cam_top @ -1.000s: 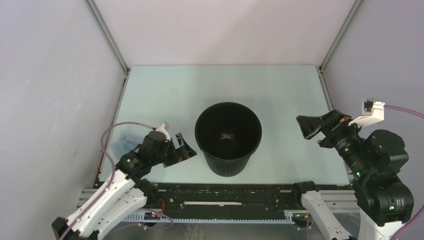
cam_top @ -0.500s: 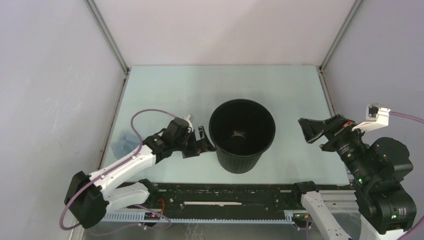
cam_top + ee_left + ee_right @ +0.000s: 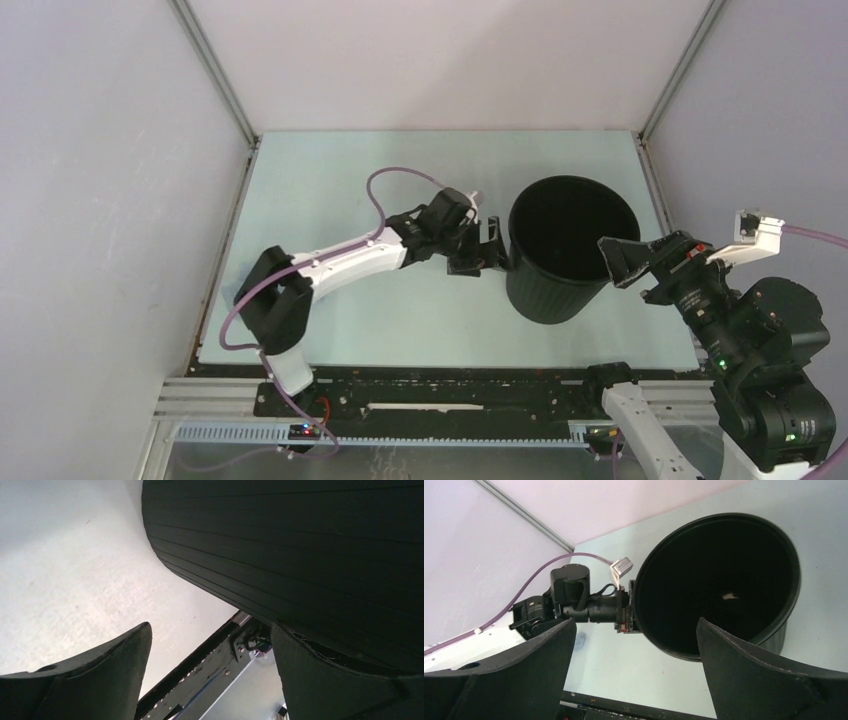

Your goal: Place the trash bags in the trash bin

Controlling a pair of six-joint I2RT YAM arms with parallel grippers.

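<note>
The black ribbed trash bin (image 3: pixel 552 300) stands upright on the right half of the table. My left gripper (image 3: pixel 494 250) is open and empty, pressed against the bin's left wall. In the left wrist view the bin's ribbed side (image 3: pixel 300 555) fills the top and touches the right one of the fingers (image 3: pixel 340 680); the gripper (image 3: pixel 210 627) holds nothing. My right gripper (image 3: pixel 622 262) is open and empty above the bin's right rim. The pale blue trash bag (image 3: pixel 580 640) shows only as a small patch far left in the right wrist view; the left arm hides it from the top camera.
A small pale scrap (image 3: pixel 729 596) lies on the bin's floor. The left arm (image 3: pixel 340 262) stretches across the table's middle with a purple cable (image 3: pixel 385 190) looping above it. Grey walls enclose the table; a black rail (image 3: pixel 440 395) runs along the near edge.
My left arm has stretched out to the right and back, pushing the bin from the table's middle to the right. The right gripper has hardly moved.
</note>
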